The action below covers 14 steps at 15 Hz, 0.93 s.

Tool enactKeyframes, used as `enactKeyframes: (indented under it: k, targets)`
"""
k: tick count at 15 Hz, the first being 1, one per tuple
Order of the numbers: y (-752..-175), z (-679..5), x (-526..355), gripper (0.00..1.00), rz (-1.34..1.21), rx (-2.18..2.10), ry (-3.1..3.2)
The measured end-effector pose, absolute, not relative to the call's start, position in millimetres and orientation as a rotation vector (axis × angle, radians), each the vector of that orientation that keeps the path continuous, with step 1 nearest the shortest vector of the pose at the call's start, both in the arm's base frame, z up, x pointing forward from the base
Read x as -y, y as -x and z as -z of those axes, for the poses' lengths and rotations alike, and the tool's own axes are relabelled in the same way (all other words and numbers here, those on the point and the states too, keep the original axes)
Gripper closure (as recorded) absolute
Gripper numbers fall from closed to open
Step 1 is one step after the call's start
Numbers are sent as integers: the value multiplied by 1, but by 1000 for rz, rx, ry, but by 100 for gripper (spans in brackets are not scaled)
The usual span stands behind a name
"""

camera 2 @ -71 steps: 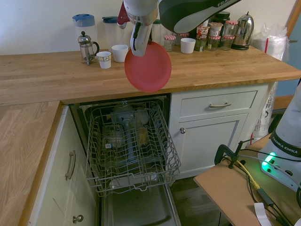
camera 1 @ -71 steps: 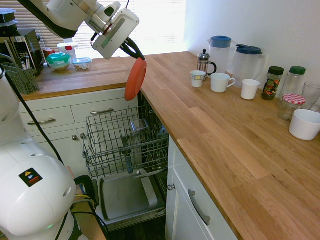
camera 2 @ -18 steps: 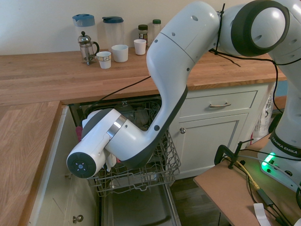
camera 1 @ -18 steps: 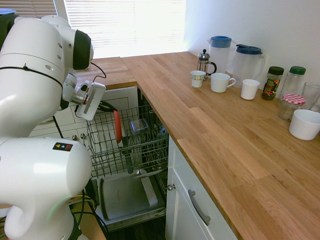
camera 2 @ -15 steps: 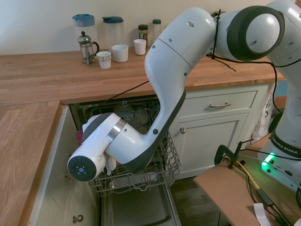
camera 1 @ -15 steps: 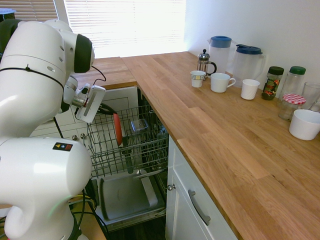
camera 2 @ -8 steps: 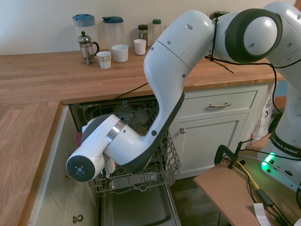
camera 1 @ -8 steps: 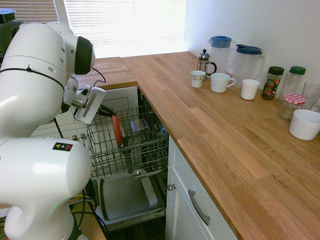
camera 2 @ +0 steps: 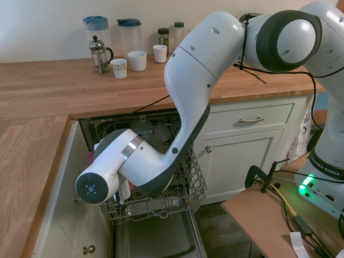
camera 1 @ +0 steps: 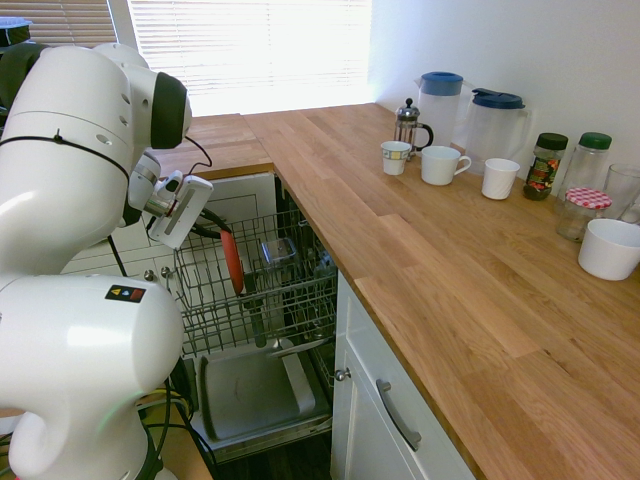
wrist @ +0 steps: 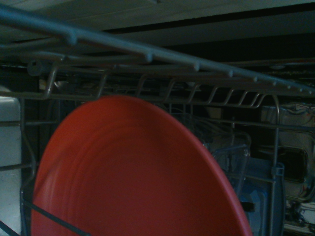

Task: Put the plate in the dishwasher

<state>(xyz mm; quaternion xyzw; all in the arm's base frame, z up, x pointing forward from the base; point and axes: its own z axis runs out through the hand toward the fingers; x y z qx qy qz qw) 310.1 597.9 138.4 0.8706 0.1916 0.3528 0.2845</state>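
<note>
- Where the gripper [camera 1: 212,224] meets the top rim of the plate [camera 1: 232,262], its dark fingers [camera 1: 206,216] reach down at a slant from a white hand; the jaws are opening to let go of the rim.
- The coral-red plate stands on edge inside the grey wire rack [camera 1: 255,290], its thin side turned toward the first exterior camera, with its upper rim right at the fingertips.
- From the wrist view, the plate's ridged red face [wrist: 133,177] fills the lower half, with rack wires crossing above and behind it.
- The white hand tilts downward from the upper left of the rack, and the bulky white arm [camera 1: 70,180] bends over in front of it, filling the left side of the first exterior view.
- From the second exterior view, the arm's forearm [camera 2: 140,161] lies across the rack and hides the gripper; only a sliver of red [camera 2: 89,157] shows beside it.
- The rack is pulled out of the dishwasher [camera 1: 285,215], above the lowered grey door panel [camera 1: 250,390].
- A wooden counter [camera 1: 450,290] runs around the opening, well apart from the plate.
- On it stand a French press [camera 1: 407,124], two lidded jugs [camera 1: 440,105], white mugs [camera 1: 440,165] and a white bowl [camera 1: 609,248].
</note>
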Motion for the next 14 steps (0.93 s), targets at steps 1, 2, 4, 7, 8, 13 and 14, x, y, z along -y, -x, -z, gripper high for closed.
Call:
enactKeyframes:
  k: [1,2,4,7,8,13,14]
  targets:
    - [-310,-138,-598,0,-941,-516,-2335]
    - [-309,-139,-599,0,-942,-521,-2342]
    - [-309,-143,-602,0,-947,-535,-2357]
    - [-308,-157,-607,0,-963,-542,-2384]
    - [-307,-165,-607,0,-968,-542,-2394]
    - [-286,-225,-614,0,-984,-551,-2465]
    - [-281,-238,-614,0,-985,-553,-2477]
